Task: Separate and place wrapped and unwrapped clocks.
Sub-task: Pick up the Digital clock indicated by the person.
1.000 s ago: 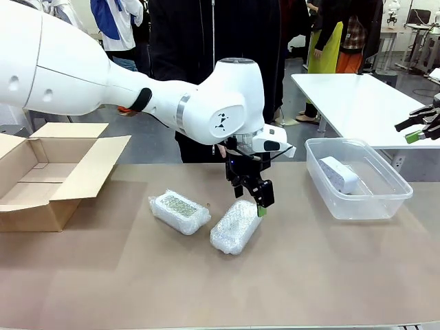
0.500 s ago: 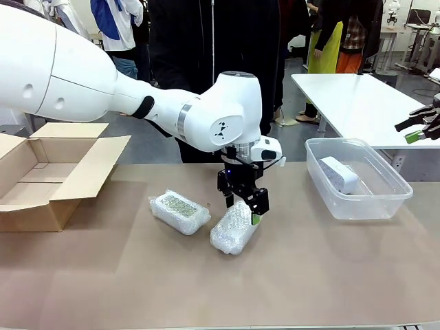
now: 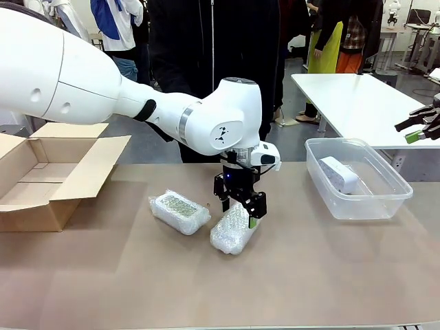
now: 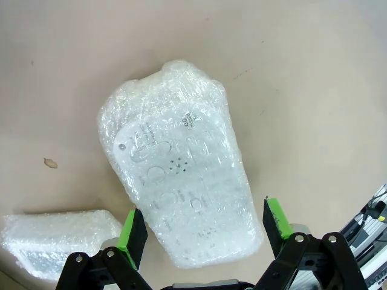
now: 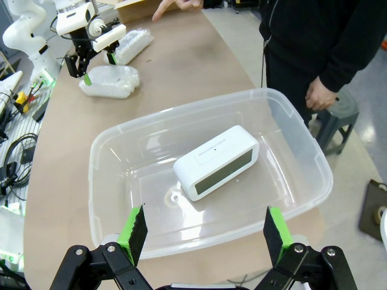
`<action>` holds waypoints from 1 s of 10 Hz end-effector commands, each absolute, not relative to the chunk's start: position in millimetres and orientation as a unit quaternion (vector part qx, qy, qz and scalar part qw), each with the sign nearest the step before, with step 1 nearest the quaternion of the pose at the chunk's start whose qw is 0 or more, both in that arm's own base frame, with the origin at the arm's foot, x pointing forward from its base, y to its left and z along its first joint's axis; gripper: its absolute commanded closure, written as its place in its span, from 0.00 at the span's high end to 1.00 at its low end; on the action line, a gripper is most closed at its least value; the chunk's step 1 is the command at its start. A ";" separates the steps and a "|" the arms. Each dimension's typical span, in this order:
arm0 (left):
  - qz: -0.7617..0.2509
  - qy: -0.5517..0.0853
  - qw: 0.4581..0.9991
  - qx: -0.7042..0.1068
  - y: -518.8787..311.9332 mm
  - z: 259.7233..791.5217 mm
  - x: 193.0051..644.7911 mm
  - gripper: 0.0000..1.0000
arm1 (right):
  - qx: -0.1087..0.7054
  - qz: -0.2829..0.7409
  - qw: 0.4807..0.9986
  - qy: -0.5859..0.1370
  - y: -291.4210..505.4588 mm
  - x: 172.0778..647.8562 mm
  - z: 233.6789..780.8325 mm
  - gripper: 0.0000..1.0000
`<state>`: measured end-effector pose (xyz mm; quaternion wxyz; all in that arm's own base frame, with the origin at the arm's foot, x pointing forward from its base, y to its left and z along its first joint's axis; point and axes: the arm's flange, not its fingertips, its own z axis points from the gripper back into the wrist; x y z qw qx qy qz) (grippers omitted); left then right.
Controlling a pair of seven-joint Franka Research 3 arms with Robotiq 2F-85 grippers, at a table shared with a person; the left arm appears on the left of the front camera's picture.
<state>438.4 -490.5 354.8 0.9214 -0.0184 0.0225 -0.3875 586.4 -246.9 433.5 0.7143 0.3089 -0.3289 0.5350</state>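
The wrapped clock [image 3: 234, 230] [image 4: 181, 175] lies tilted near the middle of the surface [image 3: 137, 275]. My left hand [image 3: 239, 208] [image 4: 204, 225] is open and low over the clock's 1 o'clock end. In my left wrist view the green pads [image 4: 132, 229] stand one on each side of that end; I cannot tell whether they touch the wrap. The second wrapped clock [image 3: 179, 212] [image 4: 54, 241] sits just beside the first at its 9 o'clock, the two apart. The bare clock [image 3: 338, 175] [image 5: 216, 162] lies in the clear bin [image 3: 385, 206] [image 5: 302, 145], well off at 3 o'clock. My right hand [image 5: 202, 232] hangs open over the bin's near rim, gripping nothing. An open box [image 3: 41, 179] stands at the surface's 9 o'clock edge. A person [image 3: 213, 62] in black stands across the surface at 12 o'clock.
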 end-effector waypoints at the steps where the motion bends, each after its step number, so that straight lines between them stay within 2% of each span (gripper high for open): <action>1: -0.383 0.027 0.923 -0.024 -496.3 348.8 442.0 1.00 | 0.308 0.534 0.715 -0.330 -246.2 586.5 433.1 1.00; 10: -0.370 0.058 0.927 -0.009 -487.8 322.1 456.6 1.00 | 0.308 0.534 0.715 -0.330 -246.2 586.5 433.1 1.00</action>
